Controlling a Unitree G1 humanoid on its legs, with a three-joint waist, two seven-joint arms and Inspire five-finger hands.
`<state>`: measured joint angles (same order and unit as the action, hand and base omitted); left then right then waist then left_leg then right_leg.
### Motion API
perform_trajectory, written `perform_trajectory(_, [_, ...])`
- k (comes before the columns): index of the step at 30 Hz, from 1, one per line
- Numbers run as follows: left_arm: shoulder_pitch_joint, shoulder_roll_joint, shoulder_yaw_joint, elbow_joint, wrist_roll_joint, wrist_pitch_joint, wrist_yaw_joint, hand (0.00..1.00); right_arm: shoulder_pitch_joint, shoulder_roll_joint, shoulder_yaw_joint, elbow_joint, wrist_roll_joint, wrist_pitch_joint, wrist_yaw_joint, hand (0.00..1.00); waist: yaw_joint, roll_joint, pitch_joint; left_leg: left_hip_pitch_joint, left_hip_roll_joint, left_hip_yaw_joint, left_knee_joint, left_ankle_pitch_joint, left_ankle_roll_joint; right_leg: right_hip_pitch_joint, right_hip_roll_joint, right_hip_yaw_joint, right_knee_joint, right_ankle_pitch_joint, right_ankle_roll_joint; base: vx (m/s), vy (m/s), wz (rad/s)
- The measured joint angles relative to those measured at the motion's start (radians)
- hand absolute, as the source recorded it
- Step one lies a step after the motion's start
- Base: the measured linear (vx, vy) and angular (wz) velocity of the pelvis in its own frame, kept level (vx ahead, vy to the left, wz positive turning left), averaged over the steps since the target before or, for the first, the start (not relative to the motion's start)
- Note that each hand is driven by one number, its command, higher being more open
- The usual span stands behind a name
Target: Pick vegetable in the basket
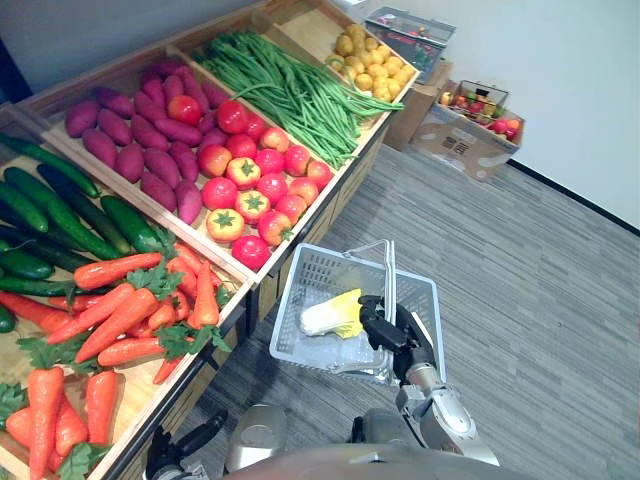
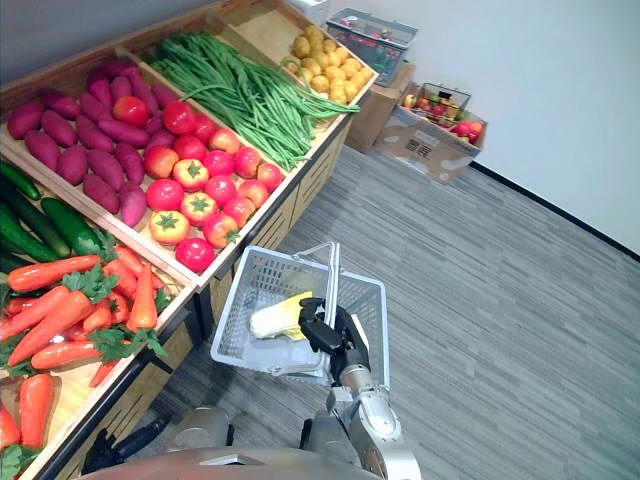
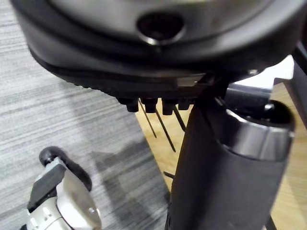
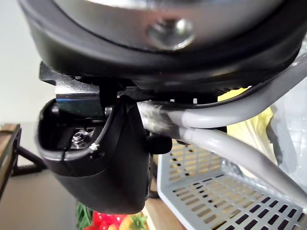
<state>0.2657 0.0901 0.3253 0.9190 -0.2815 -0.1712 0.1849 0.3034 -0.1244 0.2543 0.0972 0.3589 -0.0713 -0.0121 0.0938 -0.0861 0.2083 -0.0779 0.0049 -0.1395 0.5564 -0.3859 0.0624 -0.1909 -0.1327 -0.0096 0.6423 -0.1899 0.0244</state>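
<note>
right hand (image 1: 392, 336) | fingers (image 1: 372, 308) curled round 2 handles (image 1: 389, 268) of basket (image 1: 303, 280) | pale vegetable (image 1: 333, 313), possibly cabbage, inside, just beside fingers

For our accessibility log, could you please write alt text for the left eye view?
The robot's right hand grips a grey basket by its handles; the basket holds one pale yellow-and-white vegetable over grey carpet, beside a wooden display stand. The stand's bins hold carrots, cucumbers, sweet potatoes, tomatoes and green beans.

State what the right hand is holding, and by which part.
The right hand holds the grey basket by its handles, fingers curled round them.
</note>
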Motion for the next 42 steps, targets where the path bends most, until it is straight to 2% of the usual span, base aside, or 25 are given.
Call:
perform_trajectory(3, [-0.001,0.008,0.005,0.002,0.0,-0.001,0.005,1.0,-0.008,-0.002,0.003,0.008,0.0,0.006,0.001,0.0,-0.003,0.014,0.009,0.023,0.036,-0.032,-0.001,-0.015,-0.018,-0.022,0.038,0.05,-0.164,0.01,0.016,0.14,-0.131,0.27])
perform_trajectory(4, [-0.002,0.012,0.006,0.006,0.0,-0.001,0.008,1.0,-0.012,-0.002,0.002,0.008,0.002,0.006,-0.001,0.0,-0.009,0.013,0.01,0.034,0.047,-0.054,-0.001,-0.029,-0.031,-0.037,0.049,0.091,-0.246,0.03,0.046,0.09,-0.132,0.32])
perform_trajectory(5, [-0.003,0.013,0.006,0.008,0.0,-0.001,0.008,1.0,-0.013,-0.002,0.002,0.008,0.002,0.006,-0.002,0.0,-0.011,0.011,0.011,0.037,0.047,-0.059,0.0,-0.032,-0.034,-0.038,0.05,0.102,-0.262,0.035,0.054,0.15,-0.268,0.5])
perform_trajectory(6, [-0.005,0.014,0.006,0.014,0.0,-0.001,0.009,1.0,-0.014,-0.003,0.0,0.007,0.002,0.006,-0.003,0.0,-0.021,0.008,0.012,0.05,0.046,-0.088,0.0,-0.046,-0.049,-0.035,0.054,0.143,-0.318,0.053,0.079,0.11,-0.224,0.61])
perform_trajectory(7, [-0.004,0.017,0.006,0.015,0.0,-0.002,0.009,1.0,-0.012,-0.003,0.0,0.007,0.002,0.006,-0.006,0.0,-0.024,-0.003,0.006,0.054,0.04,-0.114,0.006,-0.06,-0.067,-0.028,0.055,0.185,-0.35,0.075,0.107,0.16,-0.364,0.76])
perform_trajectory(8, [-0.006,0.019,0.006,0.014,0.0,-0.002,0.01,1.0,-0.012,-0.003,0.0,0.006,0.002,0.006,-0.006,0.0,-0.029,-0.012,0.004,0.051,0.035,-0.135,0.012,-0.071,-0.078,-0.025,0.054,0.203,-0.359,0.089,0.115,0.15,-0.361,0.98])
perform_trajectory(9, [-0.006,0.031,0.006,0.013,0.0,-0.004,0.01,1.0,-0.009,-0.002,0.0,0.004,0.003,0.006,-0.005,0.0,-0.043,-0.041,0.002,0.052,0.015,-0.182,0.025,-0.098,-0.098,-0.007,0.047,0.212,-0.355,0.127,0.105,0.17,-0.454,1.12])
perform_trajectory(10, [-0.03,0.024,0.007,0.028,0.0,0.001,0.015,1.0,-0.012,-0.022,-0.015,0.006,0.002,0.008,-0.008,0.0,-0.042,-0.018,0.003,0.05,0.035,-0.234,0.051,-0.125,-0.127,-0.011,0.072,0.177,-0.303,0.105,0.15,0.15,-0.365,1.11])
perform_trajectory(11, [-0.033,0.008,0.007,0.025,0.0,0.0,0.014,1.0,-0.014,-0.037,-0.023,0.004,0.002,0.008,-0.009,0.0,-0.037,0.001,0.003,0.048,0.061,-0.259,0.038,-0.128,-0.135,-0.019,0.092,0.154,-0.281,0.089,0.141,0.11,-0.334,0.7])
perform_trajectory(12, [-0.03,-0.005,0.008,0.025,0.0,-0.001,0.015,1.0,-0.021,-0.043,-0.029,0.003,0.002,0.008,-0.008,0.0,-0.036,0.005,0.002,0.051,0.076,-0.274,0.008,-0.12,-0.148,-0.037,0.102,0.142,-0.252,0.072,0.128,0.08,-0.309,0.44])
perform_trajectory(14, [-0.03,-0.033,0.008,0.03,0.0,0.002,0.017,1.0,-0.023,-0.043,-0.052,-0.008,0.003,0.008,-0.008,0.0,-0.045,0.005,0.002,0.054,0.091,-0.303,-0.058,-0.084,-0.17,-0.068,0.101,0.112,-0.192,0.036,0.108,0.09,-0.323,0.37])
perform_trajectory(20, [-0.031,-0.046,0.019,0.014,0.0,0.0,0.022,1.0,-0.016,-0.043,-0.084,-0.019,0.005,0.008,-0.004,0.0,-0.053,-0.002,-0.005,0.052,0.13,-0.355,-0.157,-0.008,-0.202,-0.102,0.115,0.062,-0.134,-0.01,0.069,0.03,-0.178,0.27])
perform_trajectory(25, [-0.041,-0.037,0.035,0.004,0.0,-0.006,0.03,1.0,0.01,-0.044,-0.09,-0.037,0.005,0.007,0.003,0.0,-0.074,-0.011,-0.017,0.028,0.138,-0.409,-0.22,0.05,-0.226,-0.135,0.092,0.002,-0.086,-0.058,0.052,-0.02,-0.133,0.43])
perform_trajectory(29, [-0.077,-0.031,0.034,-0.013,-0.04,-0.028,0.036,1.0,0.018,-0.058,-0.097,-0.036,0.005,0.008,0.004,0.0,-0.075,-0.012,-0.023,-0.02,0.138,-0.434,-0.266,0.13,-0.266,-0.155,0.05,-0.079,-0.058,-0.073,0.029,0.0,-0.099,0.68])
perform_trajectory(31, [-0.081,-0.031,0.033,-0.03,-0.046,-0.033,0.039,1.0,0.019,-0.06,-0.101,-0.036,0.006,0.008,0.004,0.0,-0.078,-0.013,-0.024,-0.038,0.138,-0.39,-0.297,0.186,-0.279,-0.149,0.021,-0.122,-0.055,-0.074,0.022,0.0,-0.069,0.8])
perform_trajectory(32, [-0.083,-0.031,0.028,-0.036,-0.066,-0.044,0.04,1.0,0.02,-0.058,-0.106,-0.034,0.006,0.008,0.003,0.0,-0.089,-0.013,-0.024,-0.048,0.141,-0.314,-0.324,0.235,-0.276,-0.133,-0.009,-0.162,-0.063,-0.075,0.02,0.0,-0.043,0.73])
perform_trajectory(33, [-0.083,-0.031,0.027,-0.037,-0.068,-0.045,0.04,1.0,0.02,-0.058,-0.107,-0.034,0.006,0.008,0.003,0.0,-0.091,-0.013,-0.024,-0.05,0.142,-0.298,-0.329,0.244,-0.274,-0.128,-0.013,-0.17,-0.065,-0.075,0.02,0.01,-0.078,1.53])
perform_trajectory(34, [-0.084,-0.031,0.026,-0.048,-0.07,-0.048,0.047,1.0,0.04,-0.047,-0.125,-0.033,0.005,0.008,0.002,0.0,-0.105,-0.013,-0.024,-0.053,0.155,-0.088,-0.383,0.343,-0.236,-0.07,-0.056,-0.261,-0.101,-0.075,0.018,0.0,-0.064,1.35])
perform_trajectory(35, [-0.085,-0.031,0.025,-0.05,-0.07,-0.048,0.049,1.0,0.048,-0.038,-0.135,-0.032,0.004,0.007,0.001,0.0,-0.107,-0.013,-0.025,-0.049,0.164,-0.011,-0.403,0.37,-0.22,-0.05,-0.067,-0.29,-0.116,-0.074,0.016,-0.02,-0.091,1.92])
perform_trajectory(36, [-0.09,-0.033,0.024,-0.049,-0.07,-0.048,0.055,1.0,0.064,-0.016,-0.162,-0.032,0.004,0.006,0.001,0.0,-0.117,-0.006,-0.028,-0.044,0.183,0.196,-0.411,0.377,-0.185,-0.01,-0.084,-0.356,-0.145,-0.072,0.01,-0.05,-0.051,1.42])
perform_trajectory(37, [-0.094,-0.025,0.019,-0.046,-0.069,-0.047,0.06,1.0,0.074,0.01,-0.181,-0.023,0.004,0.006,-0.001,0.0,-0.117,-0.011,-0.029,-0.041,0.205,0.34,-0.399,0.366,-0.153,0.017,-0.106,-0.405,-0.156,-0.078,0.002,-0.06,-0.034,1.31])
perform_trajectory(39, [-0.088,-0.015,-0.007,-0.03,-0.065,-0.041,0.065,1.0,0.105,0.036,-0.211,-0.021,0.003,0.006,-0.003,0.0,-0.121,-0.016,-0.031,-0.033,0.215,0.47,-0.373,0.358,-0.146,0.049,-0.136,-0.45,-0.184,-0.077,0.018,-0.05,0.016,0.91])
perform_trajectory(40, [-0.084,-0.017,-0.015,-0.023,-0.065,-0.039,0.065,1.0,0.12,0.042,-0.223,-0.023,0.003,0.003,-0.003,0.0,-0.123,-0.009,-0.035,-0.027,0.206,0.481,-0.372,0.36,-0.146,0.061,-0.137,-0.458,-0.201,-0.069,0.032,-0.02,0.06,0.68])
perform_trajectory(41, [-0.064,-0.027,-0.014,-0.022,-0.062,-0.037,0.063,1.0,0.136,0.043,-0.241,-0.021,0.003,0.001,-0.004,0.0,-0.122,0.012,-0.041,0.013,0.179,0.487,-0.44,0.39,-0.167,0.08,-0.127,-0.45,-0.229,-0.052,0.057,0.06,0.134,0.41])
perform_trajectory(42, [-0.058,-0.021,-0.007,-0.015,-0.06,-0.031,0.064,1.0,0.144,0.055,-0.245,-0.012,0.003,0.001,-0.01,0.0,-0.124,0.011,-0.043,0.039,0.159,0.489,-0.501,0.426,-0.169,0.09,-0.122,-0.421,-0.259,-0.033,0.074,0.08,0.122,0.28])
